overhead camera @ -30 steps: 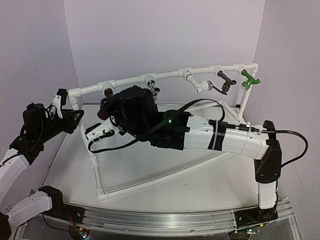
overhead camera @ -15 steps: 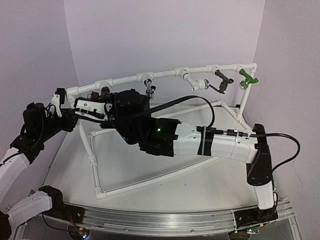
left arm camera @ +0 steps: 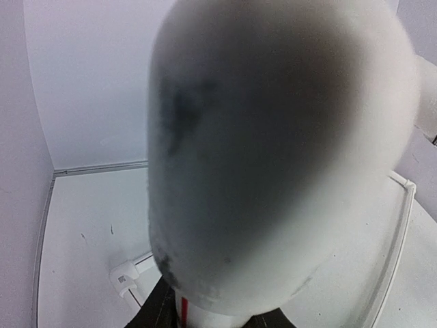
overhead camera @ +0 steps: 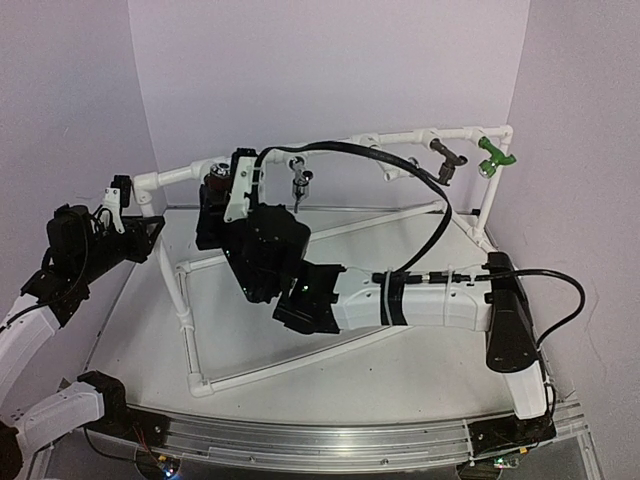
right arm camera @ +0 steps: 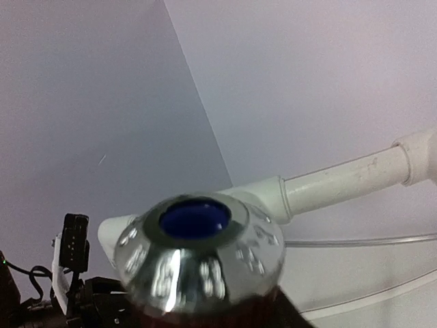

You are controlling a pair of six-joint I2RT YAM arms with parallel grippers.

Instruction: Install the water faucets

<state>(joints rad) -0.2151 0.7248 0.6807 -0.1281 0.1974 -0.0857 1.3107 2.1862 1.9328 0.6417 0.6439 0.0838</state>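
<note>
My right gripper point(overhead camera: 222, 195) is shut on a faucet with a chrome knob point(overhead camera: 213, 172) and holds it up against the left end of the white PVC frame's top rail point(overhead camera: 180, 175). In the right wrist view the knob point(right arm camera: 198, 260) has a blue cap and sits just before a tee fitting point(right arm camera: 263, 195); my right gripper point(right arm camera: 198, 311) is mostly hidden beneath it. My left gripper point(overhead camera: 138, 215) is shut on the frame's left upright post. That post point(left arm camera: 273, 150) fills the left wrist view as a blur above the left gripper point(left arm camera: 218, 318). A chrome faucet point(overhead camera: 300, 185), a dark brown faucet point(overhead camera: 450, 160) and a green faucet point(overhead camera: 493, 157) hang from the rail.
The frame's base pipes point(overhead camera: 260, 372) lie across the white table, with an elbow fitting point(left arm camera: 123, 279) near the left post. The right arm's black cable point(overhead camera: 400, 165) loops over the frame. Purple walls close in at the back and both sides.
</note>
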